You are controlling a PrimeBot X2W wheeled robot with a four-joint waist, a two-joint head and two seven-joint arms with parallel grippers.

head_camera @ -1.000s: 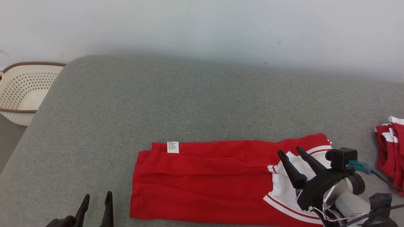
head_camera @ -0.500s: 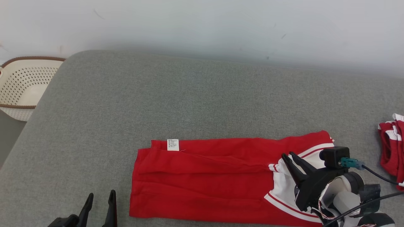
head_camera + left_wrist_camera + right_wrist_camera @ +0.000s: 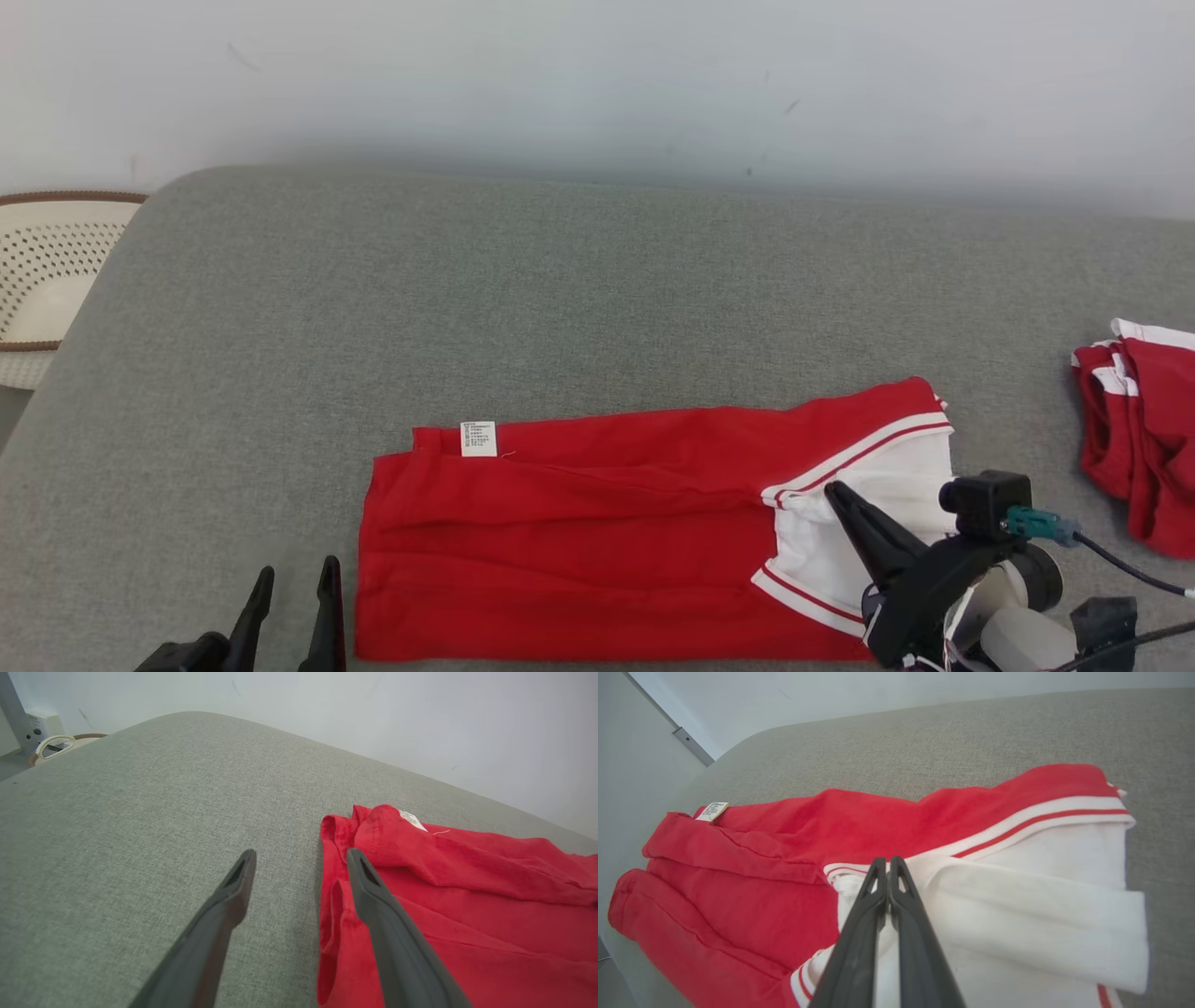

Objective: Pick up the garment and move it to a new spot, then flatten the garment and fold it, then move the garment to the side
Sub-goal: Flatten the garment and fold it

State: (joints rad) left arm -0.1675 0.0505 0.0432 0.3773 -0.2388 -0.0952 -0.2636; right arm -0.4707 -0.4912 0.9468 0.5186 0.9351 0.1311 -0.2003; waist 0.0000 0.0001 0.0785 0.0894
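You have the long red and white cloth garment (image 3: 579,541) lying folded lengthwise on the grey woven fabric surface (image 3: 560,299), near its front edge, with a small white care label (image 3: 479,439) at its far left corner. Your right gripper (image 3: 836,493) has its two dark fingers pressed together, tips at the striped edge of the white part; whether they nip any cloth, you cannot tell. Your left gripper (image 3: 294,579) stands spread wide and empty, just beside the garment's left hem. A second red and white bundle (image 3: 1134,429) lies well apart on the right. A cream perforated basket (image 3: 47,280) sits beyond the left edge.
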